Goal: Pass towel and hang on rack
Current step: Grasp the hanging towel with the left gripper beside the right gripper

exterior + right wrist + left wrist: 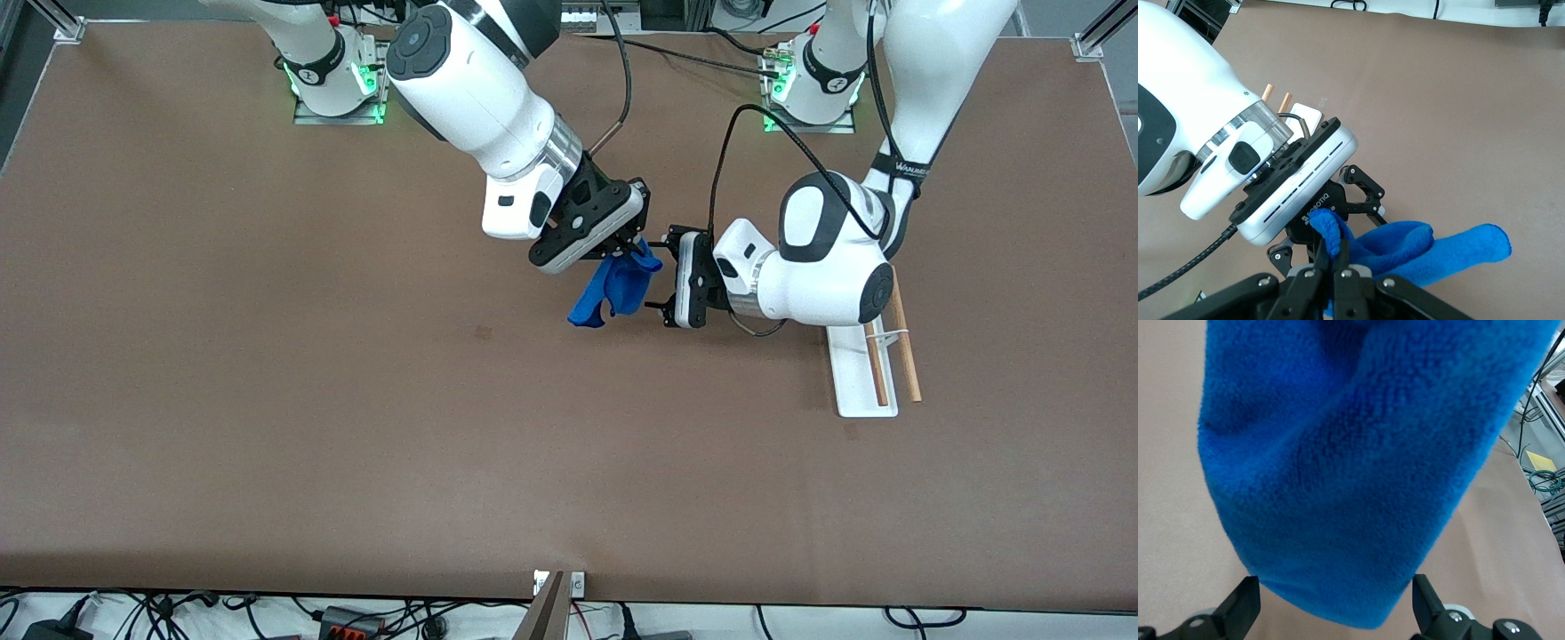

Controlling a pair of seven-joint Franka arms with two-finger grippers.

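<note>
The blue towel point(613, 289) hangs in the air over the middle of the table, pinched at its top edge by my right gripper point(633, 251), which is shut on it point(1333, 257). My left gripper point(654, 276) is turned sideways beside the towel, its fingers point(1245, 600) wide open. The towel point(1351, 453) fills the left wrist view and its lower edge lies between the open jaws. The rack point(867, 382), a white base with two wooden rods, stands toward the left arm's end, partly hidden under the left arm. Its rod ends point(1277, 95) show in the right wrist view.
Both arm bases point(338, 80) stand along the table's edge farthest from the front camera. A black cable point(725, 160) loops above the left wrist. A small clamp point(556, 587) sits on the table's edge nearest the front camera. Bare brown tabletop point(267, 400) surrounds the towel.
</note>
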